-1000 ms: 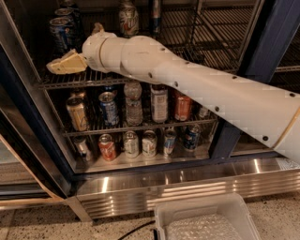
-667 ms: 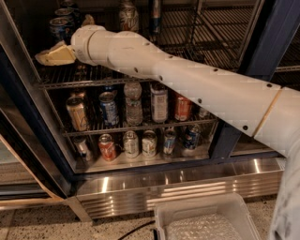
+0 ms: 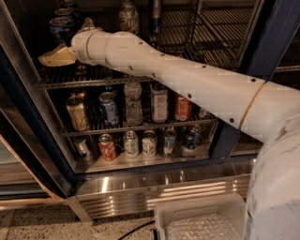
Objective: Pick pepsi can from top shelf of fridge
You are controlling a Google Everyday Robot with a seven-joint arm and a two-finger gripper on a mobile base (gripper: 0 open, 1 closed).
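The gripper (image 3: 55, 56) shows as a tan wedge at the end of the white arm (image 3: 187, 86), reaching in over the left front of the top shelf (image 3: 112, 76). Whether it is released or clenched cannot be told from this angle, and nothing can be seen held in it. Just behind and above it stands the pepsi can (image 3: 61, 27), dark blue with a shiny silver top, upright at the far left of that wire rack. The can is close to the gripper, though contact cannot be made out. A second can of the same kind (image 3: 65, 11) stands behind the first.

Farther right on the same rack are a bottle with a red and white label (image 3: 127, 16) and a slim dark container (image 3: 155, 17). The wire grid to the right of them runs bare toward the back.

The fridge (image 3: 276, 42) has a dark navy frame. Its middle rack (image 3: 140, 126) holds an upright row:
- a gold-toned can (image 3: 77, 112)
- a blue can (image 3: 108, 108)
- a clear bottle (image 3: 133, 103)
- a tall pale can (image 3: 159, 103)
- a red can (image 3: 183, 108)

The lowest level (image 3: 122, 161) carries another row of upright cans, among them a red can (image 3: 108, 147), two pale cans (image 3: 131, 143) standing side by side, and a blue can (image 3: 191, 137) at the right end.

Below is the ribbed steel base (image 3: 140, 193). In front of it on the floor sits a translucent plastic bin (image 3: 161, 220) with a textured bottom, and a black cable (image 3: 136, 229) runs just beside its left edge
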